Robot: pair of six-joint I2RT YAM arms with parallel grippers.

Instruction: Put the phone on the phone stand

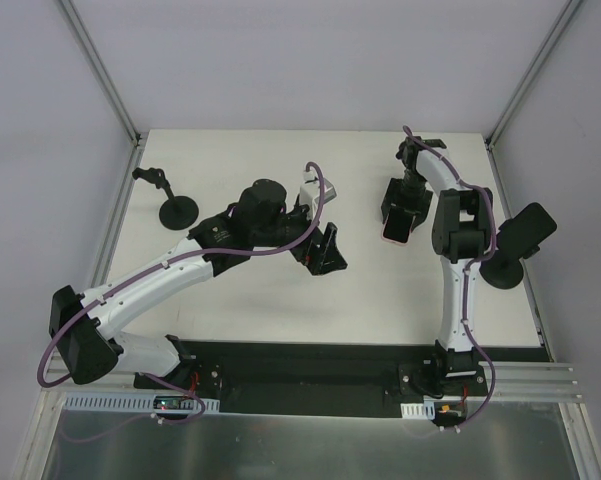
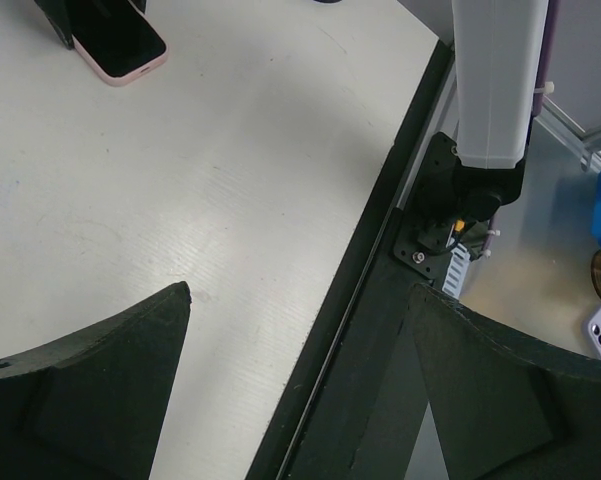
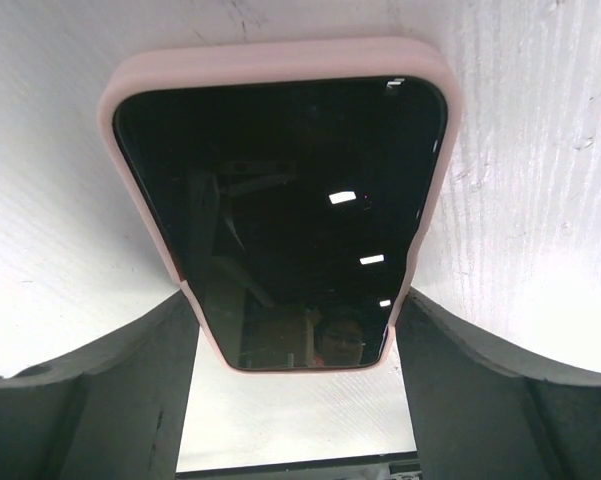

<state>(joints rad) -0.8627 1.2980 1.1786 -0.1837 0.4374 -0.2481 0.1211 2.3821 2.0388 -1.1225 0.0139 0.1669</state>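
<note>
The phone (image 3: 280,200), dark screen up in a pink case, lies between my right gripper's (image 3: 295,300) fingers, which press both long edges near its end. In the top view the right gripper (image 1: 400,212) holds the phone (image 1: 394,232) low at the table's right middle. The phone also shows in the left wrist view (image 2: 120,45). A black phone stand (image 1: 510,245) with a round base and tilted plate stands at the right edge, beside the right arm. My left gripper (image 1: 325,252) is open and empty over the table's middle (image 2: 298,300).
A second black stand (image 1: 176,208) with a round base and a thin arm is at the far left. The black mounting rail (image 2: 380,330) runs along the near table edge, with the right arm's base (image 2: 450,215) on it. Grey walls enclose the table.
</note>
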